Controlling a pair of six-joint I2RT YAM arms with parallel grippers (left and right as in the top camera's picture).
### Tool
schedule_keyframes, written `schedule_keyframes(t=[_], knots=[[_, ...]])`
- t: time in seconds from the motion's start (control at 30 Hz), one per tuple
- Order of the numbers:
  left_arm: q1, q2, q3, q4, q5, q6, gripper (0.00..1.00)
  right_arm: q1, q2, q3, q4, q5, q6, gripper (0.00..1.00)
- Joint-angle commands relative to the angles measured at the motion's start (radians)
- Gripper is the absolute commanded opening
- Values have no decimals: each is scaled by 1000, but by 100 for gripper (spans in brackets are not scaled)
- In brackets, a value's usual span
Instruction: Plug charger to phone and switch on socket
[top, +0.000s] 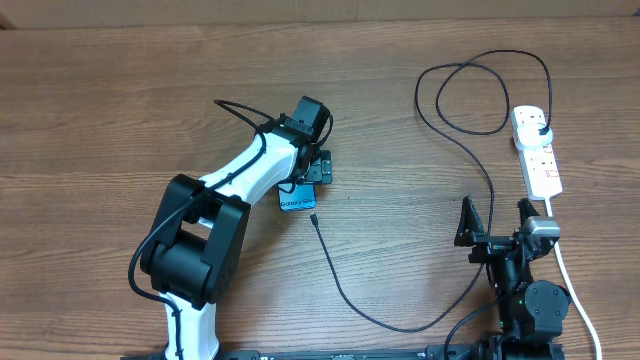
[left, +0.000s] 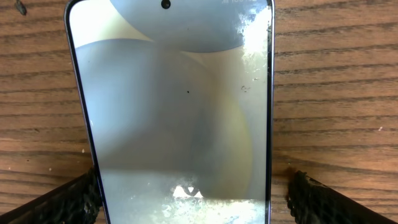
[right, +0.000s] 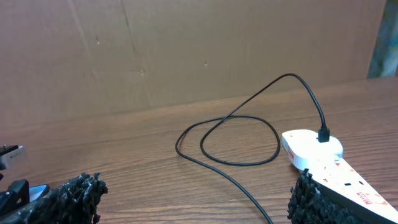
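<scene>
1. On the wooden table (top: 100, 100), near its middle, the phone (top: 298, 197) lies flat with its screen lit, under my left arm.
2. I have the left gripper (top: 320, 168) spread wide over the phone with a finger on each side. One finger sits close against the edge and the other stands apart. It holds nothing.
3. I have the right gripper (top: 497, 222) fully open too, empty, parked near the socket (top: 540, 160) at the right edge.
4. Done, as far as I can judge: the cable (top: 340, 280) has its black plug (right: 323, 134) seated in the white charger on the socket.
5. Not done: the connector tip (top: 313, 217) lies loose on the wood just beside the phone's near end, not inserted.
6. Whether the switch is on, I cannot tell; I count it as work left.
7. Writing: the overhead view shows dark text on the screen that I read as "Galaxy", with the characters after it too small to make out. The red markings on the socket are illegible.
</scene>
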Motion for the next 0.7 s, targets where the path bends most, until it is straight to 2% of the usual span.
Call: schedule_keyframes(t=[0.0, 0.27, 0.4, 0.67], knots=[[-2, 59, -35, -17, 64, -26, 100, -3, 3, -10, 3, 1, 2, 100], [-2, 59, -35, -12, 64, -30, 100, -3, 3, -10, 3, 1, 2, 100], [-2, 59, -35, -14, 26, -75, 100, -3, 3, -10, 3, 1, 2, 100], [-1, 59, -36, -67, 16, -85, 100, -3, 3, -10, 3, 2, 2, 100]])
